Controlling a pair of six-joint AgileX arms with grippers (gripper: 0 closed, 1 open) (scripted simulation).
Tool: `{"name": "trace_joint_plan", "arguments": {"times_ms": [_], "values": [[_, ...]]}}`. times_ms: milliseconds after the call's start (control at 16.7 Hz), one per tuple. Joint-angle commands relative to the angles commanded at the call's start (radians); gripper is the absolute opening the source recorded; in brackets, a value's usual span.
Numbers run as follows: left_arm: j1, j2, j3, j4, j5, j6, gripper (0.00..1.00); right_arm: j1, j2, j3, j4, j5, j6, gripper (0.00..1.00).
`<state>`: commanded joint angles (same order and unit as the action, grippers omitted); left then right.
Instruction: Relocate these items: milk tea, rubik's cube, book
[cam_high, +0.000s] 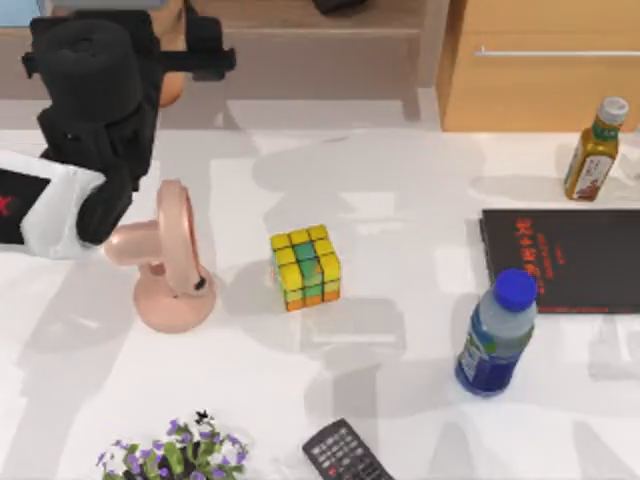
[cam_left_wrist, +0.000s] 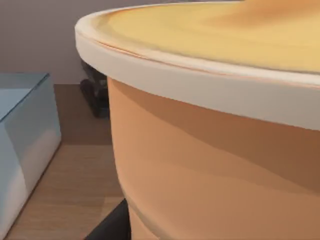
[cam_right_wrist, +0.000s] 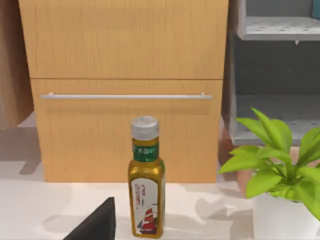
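My left gripper (cam_high: 172, 60) reaches over the wooden ledge (cam_high: 320, 30) behind the table at the far left and is shut on the milk tea (cam_high: 173, 90). The left wrist view has that peach-orange cup (cam_left_wrist: 210, 165) right up against the camera, cream rim on top. Beside it on the wood lies a pale teal block with a whitish side (cam_left_wrist: 22, 135). The rubik's cube (cam_high: 306, 266) sits alone on the white table, a little left of the middle, with yellow, green and orange squares showing.
A pink fan (cam_high: 165, 262) stands left of the cube. A blue-capped bottle (cam_high: 495, 335), a flat black book (cam_high: 565, 260) and a yellow-brown bottle (cam_high: 593, 150) (cam_right_wrist: 146, 197) occupy the right side. A remote (cam_high: 345, 455) and purple flowers (cam_high: 170, 455) lie at the front edge. A wooden cabinet (cam_high: 540, 65) stands at the back right.
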<state>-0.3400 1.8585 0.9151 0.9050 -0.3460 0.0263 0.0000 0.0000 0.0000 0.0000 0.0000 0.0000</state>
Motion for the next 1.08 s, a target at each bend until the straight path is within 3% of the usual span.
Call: {"name": "trace_joint_plan", "arguments": {"times_ms": [180,300,660,780,900,1080], "values": [[0.099,0.027,-0.133,0.120,0.037,0.010,0.00,0.000,0.000,0.000,0.000,0.000,0.000,1.00],[0.186,0.053,-0.203,0.203,0.106,0.011,0.00,0.000,0.000,0.000,0.000,0.000,0.000,1.00],[0.460,0.142,-0.265,0.396,0.484,-0.007,0.00,0.000,0.000,0.000,0.000,0.000,0.000,1.00],[0.526,0.163,-0.250,0.428,0.575,-0.014,0.00,0.000,0.000,0.000,0.000,0.000,0.000,1.00],[0.564,0.175,-0.235,0.445,0.622,-0.019,0.00,0.000,0.000,0.000,0.000,0.000,0.000,1.00],[0.571,0.177,-0.232,0.448,0.630,-0.019,0.00,0.000,0.000,0.000,0.000,0.000,0.000,1.00]]}}
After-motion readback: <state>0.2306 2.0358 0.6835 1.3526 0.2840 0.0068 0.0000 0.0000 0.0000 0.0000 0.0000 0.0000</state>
